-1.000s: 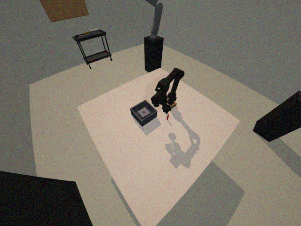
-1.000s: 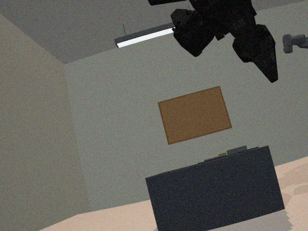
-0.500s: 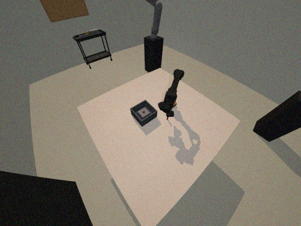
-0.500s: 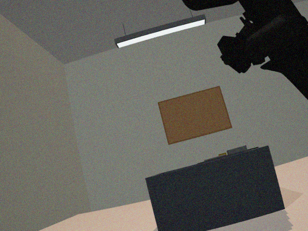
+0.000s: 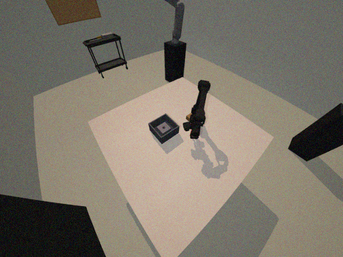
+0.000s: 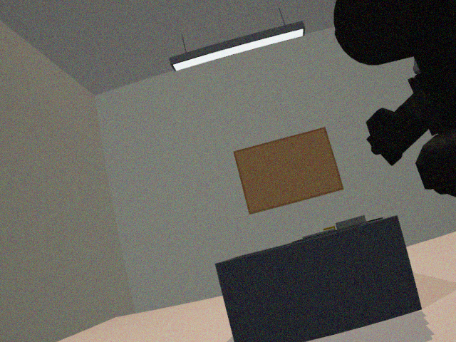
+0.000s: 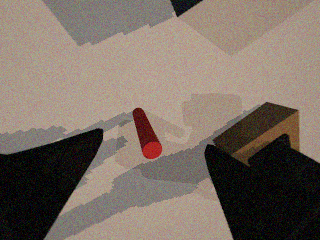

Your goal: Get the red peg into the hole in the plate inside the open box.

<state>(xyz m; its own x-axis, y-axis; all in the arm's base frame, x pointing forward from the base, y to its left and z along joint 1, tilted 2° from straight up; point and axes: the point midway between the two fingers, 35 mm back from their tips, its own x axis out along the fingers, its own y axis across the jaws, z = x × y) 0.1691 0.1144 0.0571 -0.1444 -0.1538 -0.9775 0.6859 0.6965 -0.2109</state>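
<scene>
Gaping wide with nothing in its grasp, the gripper has its fingers on either side of the red peg, which stands upright on the table, outside the open box. The black arm reaches over the table beside the box, its hand angled down. A wooden block shows partly behind one finger; whether they touch, I can't tell.

It looks like a lab or workshop: a second arm on a black pedestal, a two-shelf cart. A plain corkboard and strip light suit either, though the grainy view leaves it unsure.
</scene>
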